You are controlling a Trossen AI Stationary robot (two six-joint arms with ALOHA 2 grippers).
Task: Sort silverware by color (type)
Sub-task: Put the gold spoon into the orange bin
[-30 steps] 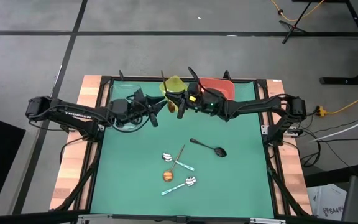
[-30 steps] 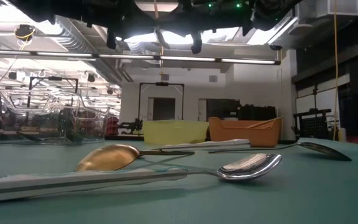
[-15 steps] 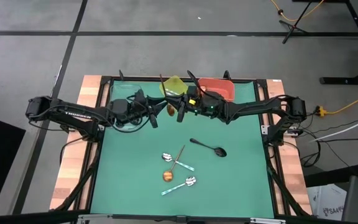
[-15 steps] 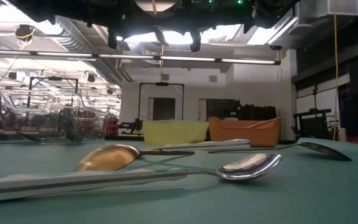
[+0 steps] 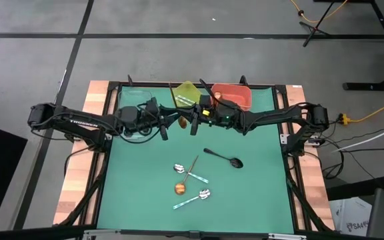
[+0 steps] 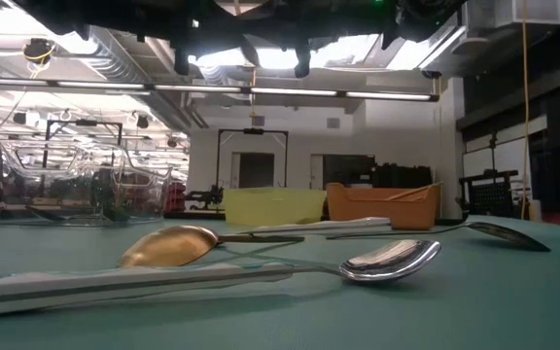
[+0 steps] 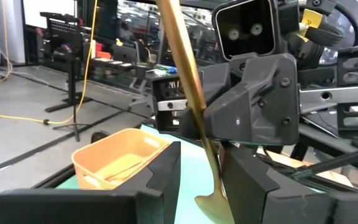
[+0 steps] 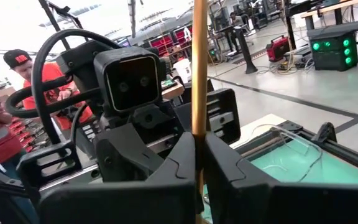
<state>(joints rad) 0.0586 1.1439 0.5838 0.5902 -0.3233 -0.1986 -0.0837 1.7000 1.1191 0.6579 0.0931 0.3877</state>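
When viewed level across the desk [image 5: 259,193], nearest: silver spoon with pale teal handle [image 6: 387,261], bowl glossy, lying flat. Just behind it: loose copper-gold spoon [image 6: 168,246], bowl toward the lens. Farther right, apart: black spoon [image 6: 504,233]. At the far edge, a row of clear bin [image 6: 76,183], yellow bin [image 6: 273,206] and orange bin [image 6: 382,206], all rectangular plastic.

Partly visible from that height, more fully from above and the wrists: both arms meeting above the desk in front of the bins. Right claw [image 8: 199,143] closed tight on the slim handle of the held copper-gold spoon [image 8: 197,62], handle upright. Left claw [image 7: 202,149] facing it, jaws parted, that same spoon standing between the left fingers [image 7: 166,168]; contact not discernible. From above, a second teal-handled spoon [image 5: 193,198] also visible near the loose group at desk centre.

Beyond, past the left arm in the right wrist view: person in red top and dark cap [image 8: 17,68].
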